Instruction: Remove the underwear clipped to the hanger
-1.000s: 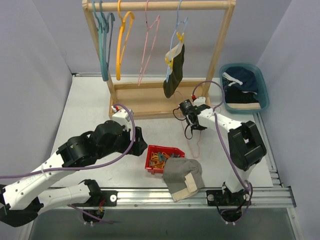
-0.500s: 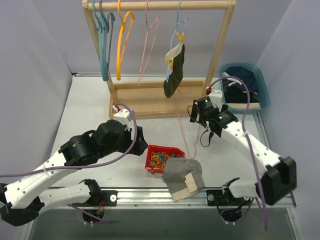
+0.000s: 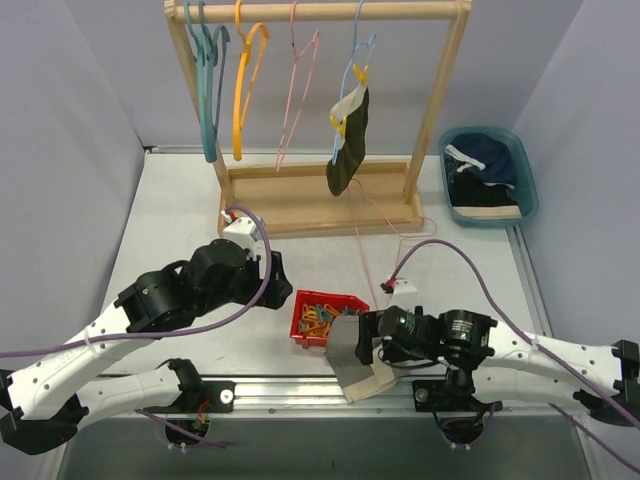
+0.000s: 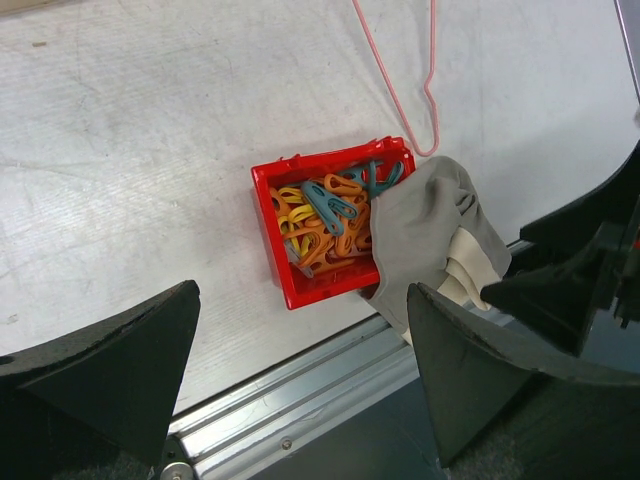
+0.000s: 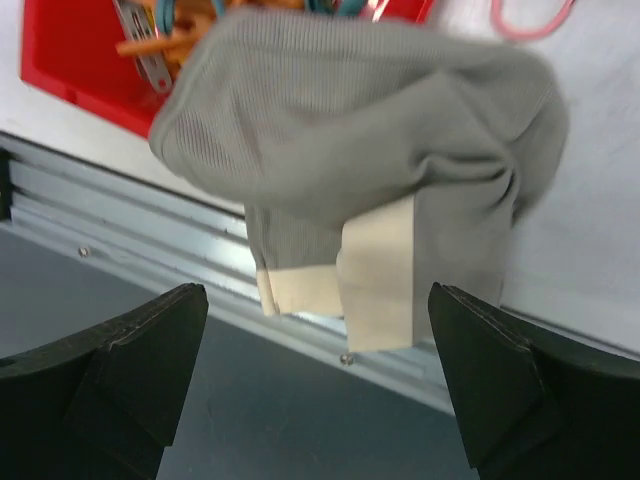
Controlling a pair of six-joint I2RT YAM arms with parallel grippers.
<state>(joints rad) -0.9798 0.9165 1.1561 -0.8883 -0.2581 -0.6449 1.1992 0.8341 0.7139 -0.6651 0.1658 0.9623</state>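
The grey brief [image 5: 350, 150] lies crumpled against the near-right corner of the red bin [image 4: 330, 287], draped partly over its rim and spilling onto the rail [image 5: 120, 230] in front of it. The dark brief [image 3: 349, 140] hangs clipped to a blue hanger [image 3: 358, 55] well behind the bin, and the navy brief [image 3: 487, 155] sits in a basket [image 3: 530, 195] far back-right of it. All look light, limp and prone to bunch, so the doubled pale waistband [image 5: 375, 270] seems the firmest place to pinch. The right gripper [image 5: 318, 290] hovers over the grey brief, jaws spread wide, holding nothing. The left gripper [image 4: 300, 300], also spread, hangs up to the left of the bin.
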